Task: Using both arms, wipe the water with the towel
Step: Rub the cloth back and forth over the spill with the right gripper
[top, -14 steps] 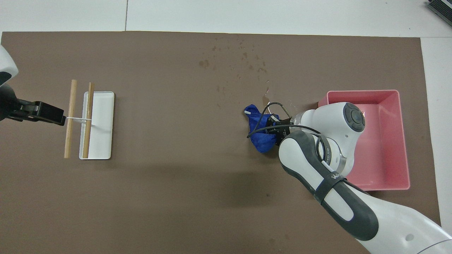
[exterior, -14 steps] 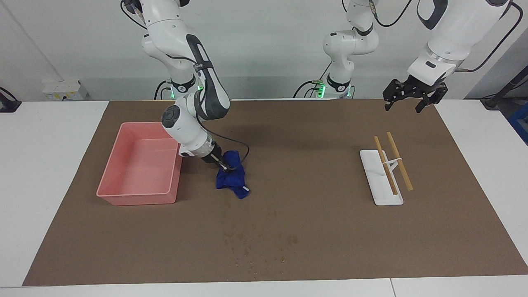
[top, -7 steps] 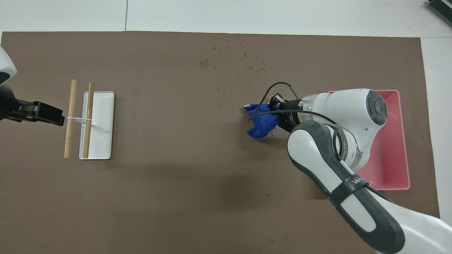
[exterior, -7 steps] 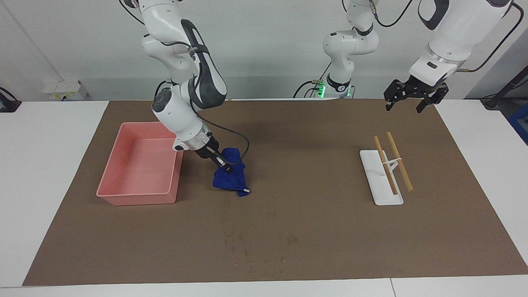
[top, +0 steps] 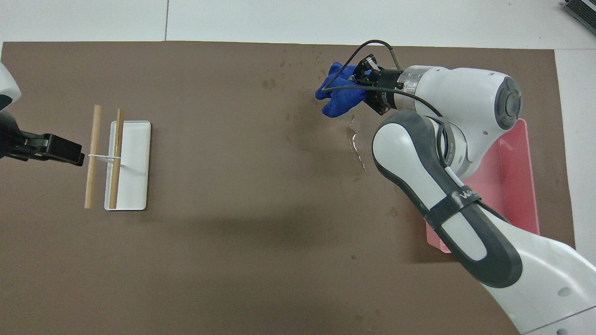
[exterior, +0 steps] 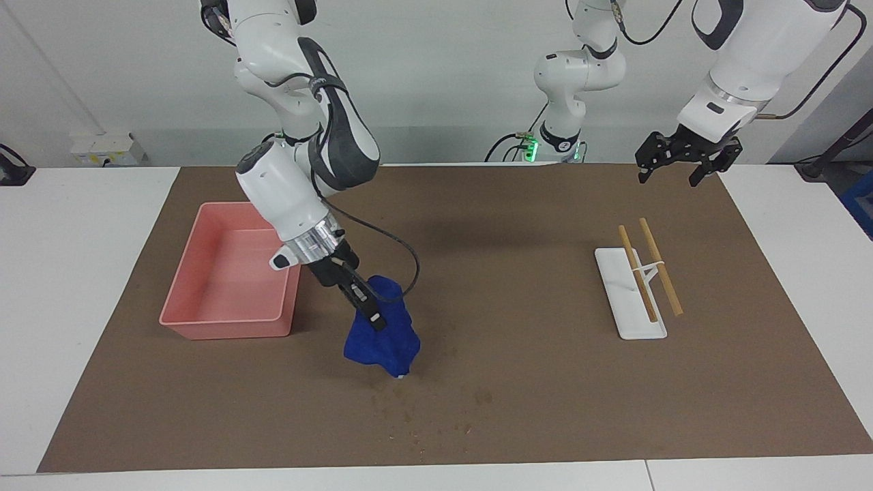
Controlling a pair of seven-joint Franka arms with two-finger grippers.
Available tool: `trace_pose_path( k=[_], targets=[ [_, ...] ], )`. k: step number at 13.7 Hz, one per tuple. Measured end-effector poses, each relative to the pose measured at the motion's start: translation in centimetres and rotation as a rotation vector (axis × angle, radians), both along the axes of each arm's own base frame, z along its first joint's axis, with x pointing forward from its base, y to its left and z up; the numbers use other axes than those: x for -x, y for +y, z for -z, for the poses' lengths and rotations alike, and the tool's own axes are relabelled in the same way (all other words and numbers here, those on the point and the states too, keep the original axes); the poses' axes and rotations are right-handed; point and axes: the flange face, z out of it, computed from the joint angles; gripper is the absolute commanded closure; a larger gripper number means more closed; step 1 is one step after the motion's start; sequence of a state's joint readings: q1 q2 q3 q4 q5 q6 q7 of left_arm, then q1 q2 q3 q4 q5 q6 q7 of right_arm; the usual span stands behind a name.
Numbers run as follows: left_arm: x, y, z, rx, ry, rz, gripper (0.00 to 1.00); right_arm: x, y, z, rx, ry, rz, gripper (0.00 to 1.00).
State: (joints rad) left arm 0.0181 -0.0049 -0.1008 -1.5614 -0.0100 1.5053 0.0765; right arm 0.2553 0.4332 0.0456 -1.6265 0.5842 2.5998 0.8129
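Water (exterior: 423,412) is the matter here, and it lies on the largest thing in sight, a brown mat (exterior: 518,218) covering most of a white table (exterior: 75,286), with a pale wall (exterior: 443,75) rising at the robots' end. Faint dark blotches and small shiny drops are scattered on the mat farther from the robots than anything else on it, and in the overhead view a wet streak (top: 355,139) also glistens closer in, beside the pink tray (exterior: 179,286). That tray sits toward the right arm's end of the table. Toward the left arm's end rests a white flat stand (exterior: 624,300) with two wooden sticks (exterior: 660,266) propped across it. The right arm (exterior: 300,136) reaches down past the tray, and the right gripper (exterior: 374,323) is clamped on the towel (exterior: 382,341), a bunched deep-blue cloth whose lower edge hangs in the air above the mat. The left arm (exterior: 743,54) waits with the left gripper (exterior: 680,172) up in the air over the mat's edge, its fingers spread apart and holding nothing.
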Motion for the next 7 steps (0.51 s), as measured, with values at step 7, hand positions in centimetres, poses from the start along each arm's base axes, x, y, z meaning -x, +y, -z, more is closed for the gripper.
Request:
trace_pose_path(
  k=[7],
  targets=[
    [0.0,0.0,0.0,0.000,0.000,0.000,0.00,-4.4,-1.7,8.5,0.109,-0.048,0.006,1.00]
  ],
)
